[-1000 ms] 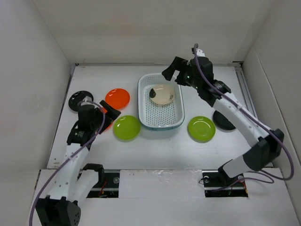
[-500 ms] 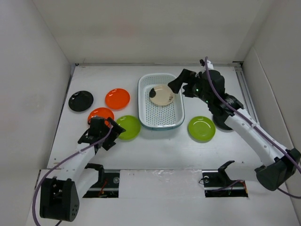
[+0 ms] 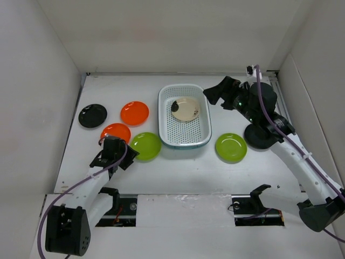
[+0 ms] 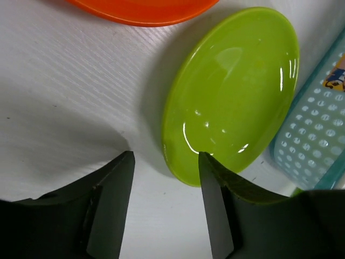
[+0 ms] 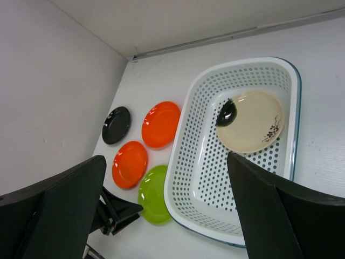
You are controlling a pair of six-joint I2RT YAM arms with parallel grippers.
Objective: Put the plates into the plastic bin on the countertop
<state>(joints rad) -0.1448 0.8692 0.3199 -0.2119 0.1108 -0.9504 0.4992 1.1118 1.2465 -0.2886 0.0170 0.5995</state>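
1. Your left end effector (image 4: pixel 165 162) sat low with its fingers apart and nothing clamped. It was at the near rim of the lime green plate (image 4: pixel 232 91), which lay just left of the plastic bin (image 3: pixel 161 116), toward the near edge of the surface (image 3: pixel 178 167). Only a sliver of the rim sat in the gap, so closing there could have slipped off the glossy lip and sent the plate skating.
2. That plate lay hard by the bin wall; whether they touched, you could not tell. A forward nudge could have jammed it against the bin or shifted the bin itself. An orange plate (image 3: pixel 116 132) lay just beside it on the left and could have been knocked.
3. Your right end effector (image 5: pixel 166 157) hung wide open and empty above the bin's far right corner. The cream plate (image 3: pixel 186 109) lay in the bin's far half. Had both arms gone to the bin together, they could have collided.
4. A black plate (image 3: pixel 253 139) near the right edge was largely hidden under the right arm (image 3: pixel 291 151), with a second lime green plate (image 3: pixel 230 147) just left of it. A low sweep could have struck either.
5. Releasing a plate high over the cream one could have chipped both.
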